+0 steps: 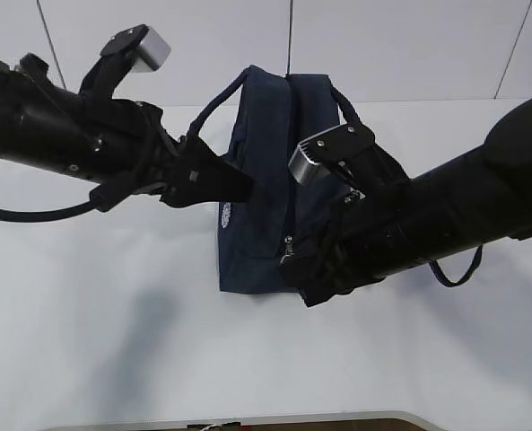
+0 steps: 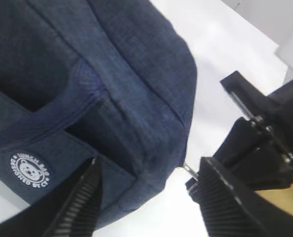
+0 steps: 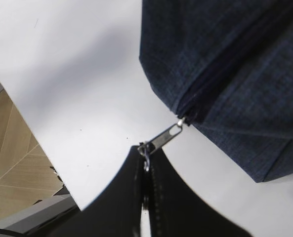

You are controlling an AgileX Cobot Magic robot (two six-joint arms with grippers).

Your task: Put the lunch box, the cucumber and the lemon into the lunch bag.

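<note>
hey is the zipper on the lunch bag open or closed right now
Open, as far as visible. In the right wrist view the lunch bag zipper seam shows a dark gap, and the right gripper pinches its silver pull.

The lunch bag (image 2: 111,89) fills the upper left of the frame, navy fabric, its round white logo (image 2: 30,171) at lower left. The left gripper (image 2: 148,197) stands with its ribbed fingers (image 2: 82,202) apart along the bottom edge, straddling the bag's lower corner. At right, the right gripper (image 2: 265,148), black, sits by the zipper pull (image 2: 188,169).
</note>
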